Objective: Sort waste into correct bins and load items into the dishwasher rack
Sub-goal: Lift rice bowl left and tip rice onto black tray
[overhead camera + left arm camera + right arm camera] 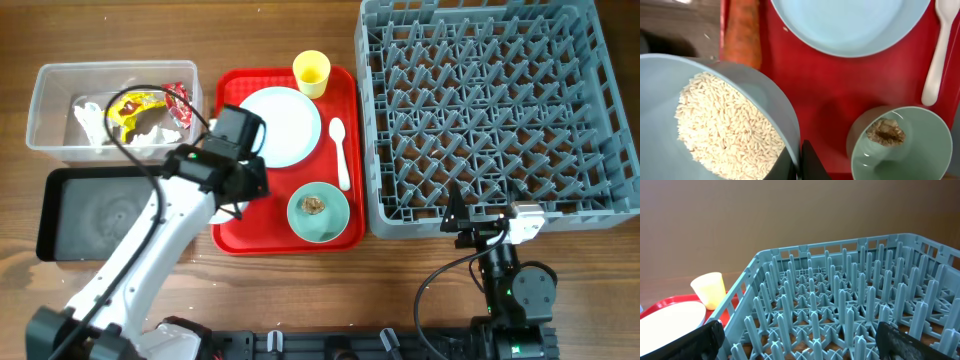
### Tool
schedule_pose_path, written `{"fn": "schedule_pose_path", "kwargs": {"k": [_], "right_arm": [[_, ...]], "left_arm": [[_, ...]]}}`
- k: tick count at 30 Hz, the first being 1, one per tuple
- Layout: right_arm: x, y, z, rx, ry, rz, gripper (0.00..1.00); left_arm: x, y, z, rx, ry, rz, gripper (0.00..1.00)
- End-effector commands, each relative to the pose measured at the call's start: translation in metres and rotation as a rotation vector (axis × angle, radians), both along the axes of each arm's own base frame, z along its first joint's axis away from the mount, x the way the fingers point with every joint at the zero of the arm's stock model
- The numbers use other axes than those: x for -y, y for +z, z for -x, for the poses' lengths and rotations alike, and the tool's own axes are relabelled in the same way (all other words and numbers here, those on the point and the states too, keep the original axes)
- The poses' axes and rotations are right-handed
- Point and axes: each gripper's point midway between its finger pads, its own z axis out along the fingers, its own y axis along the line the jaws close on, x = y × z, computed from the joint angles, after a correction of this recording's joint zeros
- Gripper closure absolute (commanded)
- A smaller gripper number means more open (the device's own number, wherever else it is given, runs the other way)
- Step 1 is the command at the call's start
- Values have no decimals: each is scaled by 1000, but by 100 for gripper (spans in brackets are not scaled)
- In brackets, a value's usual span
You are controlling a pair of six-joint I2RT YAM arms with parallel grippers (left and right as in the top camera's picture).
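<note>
My left end effector (799, 161) was clamped on the rim of the bowl of rice (715, 125) at the red tray's (830, 85) edge, near the carrot (742, 30). My right end effector (800, 345) stood wide and empty at the front of the rack (840, 305).

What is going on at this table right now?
The left gripper is shut on the rim of a bowl of rice at the left side of the red tray, near a carrot. The plate, cup, spoon and a second bowl with a brown lump sit on that tray. Wrappers are already in the clear tub. The rack has no dishes yet, and the right gripper hangs open at its front edge.
</note>
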Motion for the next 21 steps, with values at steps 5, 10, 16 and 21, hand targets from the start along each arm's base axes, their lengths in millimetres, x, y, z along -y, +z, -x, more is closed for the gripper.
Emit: {"fn": "schedule_pose_path", "kwargs": {"k": [5, 10, 16, 21], "right_arm": [[1, 1, 0, 6, -9, -7, 0], [1, 1, 0, 6, -9, -6, 0], [1, 1, 0, 6, -9, -7, 0], [1, 1, 0, 6, -9, -7, 0]], "left_arm": [[-103, 39, -21, 143, 251, -31, 96], [-157, 44, -27, 195, 391, 19, 96], [-214, 49, -17, 248, 493, 90, 96], [-227, 48, -19, 332, 514, 246, 96]]}}
